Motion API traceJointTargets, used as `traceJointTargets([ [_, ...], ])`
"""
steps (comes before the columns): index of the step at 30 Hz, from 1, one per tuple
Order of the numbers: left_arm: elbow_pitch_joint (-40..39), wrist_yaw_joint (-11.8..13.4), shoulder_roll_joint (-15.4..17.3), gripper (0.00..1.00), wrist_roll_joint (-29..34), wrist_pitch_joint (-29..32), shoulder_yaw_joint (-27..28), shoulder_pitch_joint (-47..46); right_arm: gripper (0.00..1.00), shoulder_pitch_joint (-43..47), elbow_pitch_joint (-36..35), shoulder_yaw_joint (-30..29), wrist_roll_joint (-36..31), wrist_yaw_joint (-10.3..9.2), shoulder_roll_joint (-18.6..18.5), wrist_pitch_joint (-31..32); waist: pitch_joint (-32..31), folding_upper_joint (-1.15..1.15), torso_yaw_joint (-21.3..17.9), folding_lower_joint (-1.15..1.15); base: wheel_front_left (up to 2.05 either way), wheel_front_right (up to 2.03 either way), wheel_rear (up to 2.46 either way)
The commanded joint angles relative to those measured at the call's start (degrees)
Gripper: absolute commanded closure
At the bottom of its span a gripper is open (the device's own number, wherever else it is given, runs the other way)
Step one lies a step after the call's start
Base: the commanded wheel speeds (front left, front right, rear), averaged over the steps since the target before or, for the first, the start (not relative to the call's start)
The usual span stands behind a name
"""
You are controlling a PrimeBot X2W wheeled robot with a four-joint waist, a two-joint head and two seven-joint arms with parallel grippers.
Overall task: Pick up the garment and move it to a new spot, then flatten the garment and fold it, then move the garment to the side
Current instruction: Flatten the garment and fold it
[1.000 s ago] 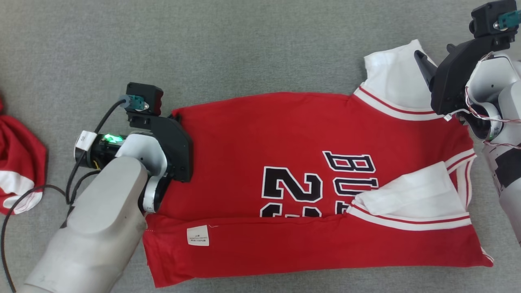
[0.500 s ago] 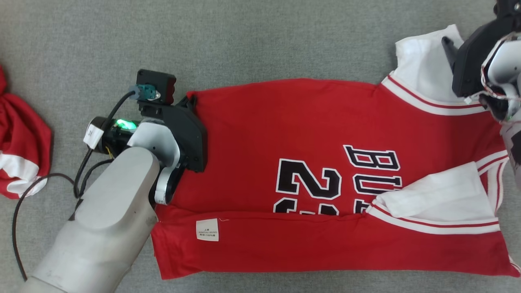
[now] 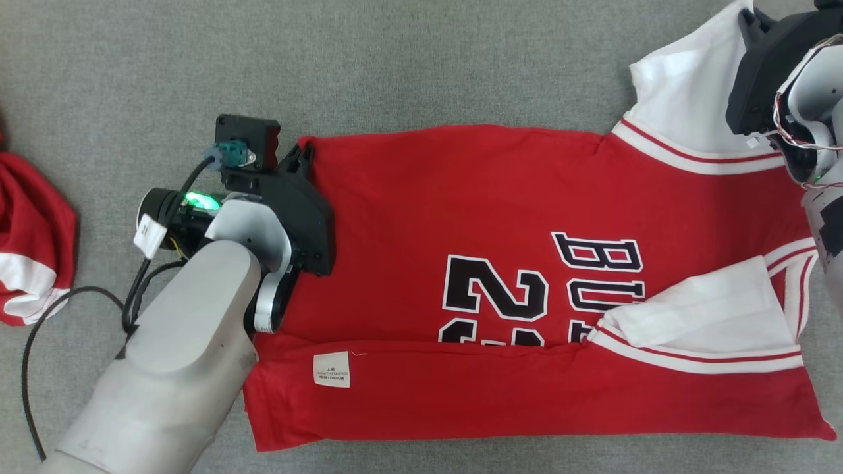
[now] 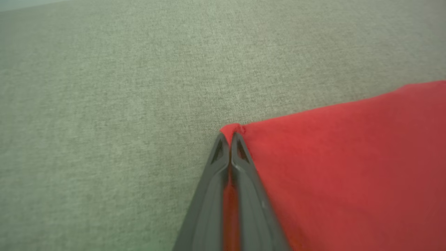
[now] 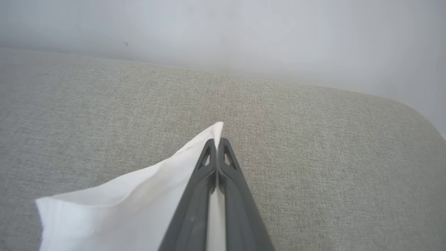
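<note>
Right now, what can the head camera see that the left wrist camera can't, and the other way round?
Head view, not the left wrist view: the whole jersey with its black number, a white label, a white sleeve, and another red garment far left. Left wrist view, not the head view: a close look at the left gripper, shut on the jersey's corner. Both: red jersey cloth lying on the grey fabric surface.

Black "BU" and "2" on red jersey (image 3: 461,217), white tag (image 3: 331,369) print illegible
</note>
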Motion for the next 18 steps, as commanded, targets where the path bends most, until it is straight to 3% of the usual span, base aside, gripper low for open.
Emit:
traceJointTargets([
  [1,2.1,0.7,0.6,1.00,0.3,-0.6,0.0,2.5,1.00,1.3,-0.7,0.2,0.9,-0.14,0.5,-1.8,-1.4,-0.01,-0.2,-0.01,0.00,0.00,0.00],
  [11,4.4,1.5,1.6,1.00,0.7,-9.2,1.4,4.7,1.00,11.1,-9.6,1.8,6.0,-0.14,-2.9,-11.1,-8.3,-0.01,-2.6,-0.01,0.00,0.00,0.00],
  [18,6.3,0.4,3.0,1.00,0.7,-10.9,0.4,8.4,1.00,23.9,-20.9,1.8,10.1,-0.14,-5.3,-9.1,-12.9,-0.01,-5.0,-0.01,0.00,0.00,0.00],
])
